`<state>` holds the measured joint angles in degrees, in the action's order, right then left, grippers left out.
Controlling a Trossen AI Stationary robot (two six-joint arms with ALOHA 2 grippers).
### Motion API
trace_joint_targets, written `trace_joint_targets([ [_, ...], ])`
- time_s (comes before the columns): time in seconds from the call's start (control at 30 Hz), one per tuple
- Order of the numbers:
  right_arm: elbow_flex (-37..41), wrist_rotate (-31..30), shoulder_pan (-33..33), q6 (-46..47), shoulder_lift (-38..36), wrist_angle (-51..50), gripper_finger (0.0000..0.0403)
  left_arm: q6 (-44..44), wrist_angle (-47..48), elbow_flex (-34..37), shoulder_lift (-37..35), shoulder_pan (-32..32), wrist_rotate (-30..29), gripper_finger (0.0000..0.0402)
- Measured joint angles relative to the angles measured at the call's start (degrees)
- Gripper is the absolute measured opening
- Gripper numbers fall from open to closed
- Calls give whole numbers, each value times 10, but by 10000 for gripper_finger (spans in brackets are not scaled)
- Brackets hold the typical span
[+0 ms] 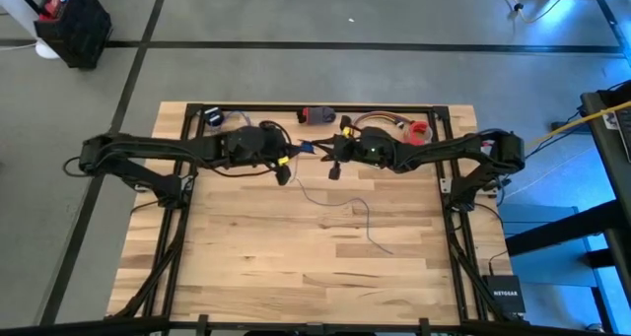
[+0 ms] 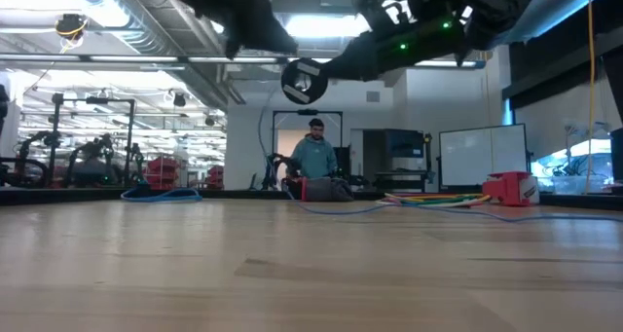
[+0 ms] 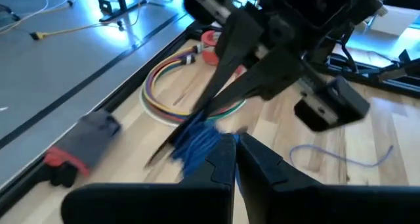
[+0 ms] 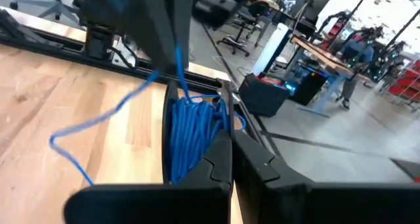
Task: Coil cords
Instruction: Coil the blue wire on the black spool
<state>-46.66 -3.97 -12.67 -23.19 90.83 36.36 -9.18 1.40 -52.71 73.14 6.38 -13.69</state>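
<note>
With both grippers pressed together at upper centre of the high view, the left gripper [image 1: 284,174] and right gripper [image 1: 308,147] pinch the blue cord bundle [image 4: 190,135] above the bench [image 1: 296,267], its loose tail [image 1: 365,218] trailing toward centre; coiling appears underway, so next wind in that tail.

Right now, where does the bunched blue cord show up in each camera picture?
High view: blue cord, between the two arms near the table's far edge.
Low view: bunch not visible.
Left wrist view: just beyond that arm's fingertips.
Right wrist view: same.
Landmark: red object, missing from the right wrist view.
</note>
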Motion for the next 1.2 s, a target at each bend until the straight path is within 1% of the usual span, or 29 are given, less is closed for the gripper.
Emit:
trace_joint_targets([
  [0.27,-6,-20,-1,22,10,-12,4,0,-112,1,79,-6,-6,5],
  [0.43,-6,-24,-1,24,11,-17,4,13,-127,0,100,-3,-14,5],
  [0.57,-6,-39,-1,25,12,-16,4,21,-131,0,100,-2,-15,5],
  [0.67,-6,-39,-1,26,12,-15,4,29,-136,0,100,-3,-15,8],
  [0.77,-7,-40,-1,27,12,-12,4,24,-154,-2,100,-4,-2,24],
  [0.87,-7,-41,-1,27,12,-11,4,19,-153,-2,100,-7,9,53],
  [1.03,-7,-41,-1,27,12,-12,4,16,-147,-2,101,-15,9,97],
  [1.1,-7,-41,-1,27,12,-13,4,15,-144,-2,101,-20,9,108],
  [1.2,-7,-41,-1,26,12,-14,4,38,-136,-1,90,-28,8,115],
])
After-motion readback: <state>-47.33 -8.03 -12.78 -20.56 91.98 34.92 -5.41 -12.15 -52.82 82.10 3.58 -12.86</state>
